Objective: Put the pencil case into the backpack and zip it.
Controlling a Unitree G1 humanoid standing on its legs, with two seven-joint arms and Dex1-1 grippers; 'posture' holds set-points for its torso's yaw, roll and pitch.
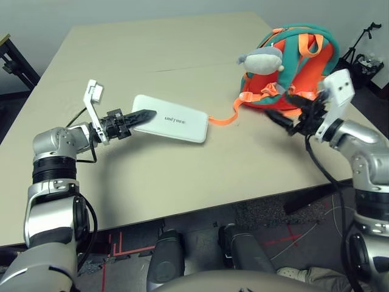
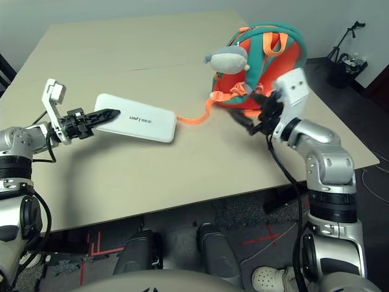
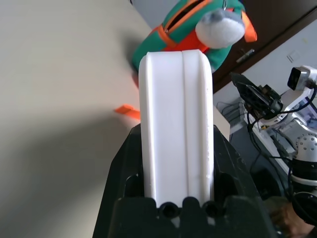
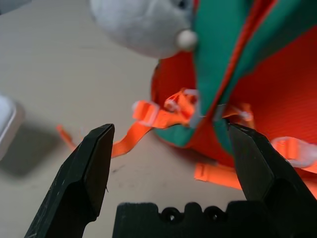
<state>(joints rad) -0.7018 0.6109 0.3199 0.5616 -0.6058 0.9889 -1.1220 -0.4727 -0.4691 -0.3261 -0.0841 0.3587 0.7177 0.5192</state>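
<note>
The left claw (image 1: 141,115) clamps the pencil case (image 1: 172,126) above the tabletop (image 1: 182,170); the right claw (image 4: 171,163) gapes beside the backpack (image 1: 298,61), whose plush toy (image 4: 143,22) shows close only in its wrist view.

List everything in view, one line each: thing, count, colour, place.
pencil case: one, white, above the table, its near end clamped in the left gripper.
backpack: one, orange with teal trim, far right of the table.
plush toy: one, grey, on the backpack's front.
loose strap: one, orange, trailing from the backpack to the pencil case.
table: one, beige.
left gripper: one, black fingers shut on the pencil case.
right gripper: one, black fingers open, facing the backpack's base.
</note>
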